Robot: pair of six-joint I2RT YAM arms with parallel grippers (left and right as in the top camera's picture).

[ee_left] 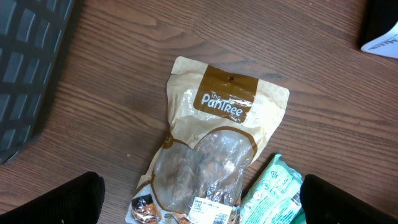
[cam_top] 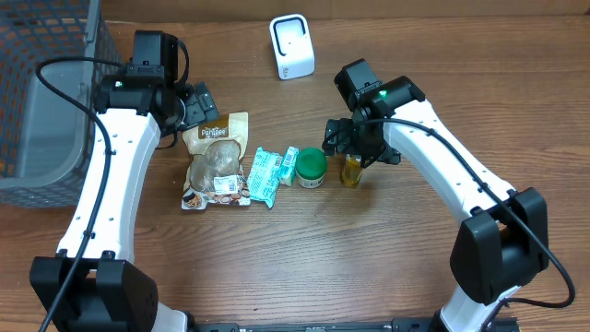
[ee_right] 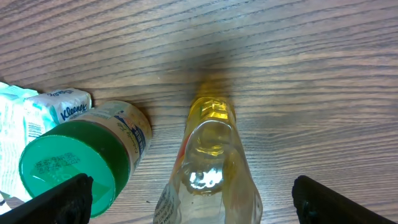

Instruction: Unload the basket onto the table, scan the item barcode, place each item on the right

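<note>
Wood-grain table [cam_top: 387, 249] everywhere, with a grey basket [cam_top: 37, 138] parked out past the left arm. Both grippers are seen spread wide, and nothing is pinched in either one.

The right gripper [ee_right: 199, 200] is hung directly over a small yellow bottle [ee_right: 214, 149]. The bottle is stood upright between the two fingers [ee_right: 345, 199] and, as far as the wrist view shows, isn't touched by them. A green-lidded jar [ee_right: 81, 162] is found just beside the bottle, toward one finger, and a Kleenex pack [ee_right: 62, 106] is tucked behind the jar.

The left gripper [ee_left: 208, 202] is held above a snack pouch [ee_left: 217, 143] that's laid flat on the table. The pouch's brown printed end is out ahead of the fingertips, and its lower end, with a white label too small to read, sits between them. A green tissue pack [ee_left: 270, 193] is right beside the pouch by one finger.

A white scanner [cam_top: 291, 46] is stood at the far side of the table, well apart from both grippers and roughly between them.
</note>
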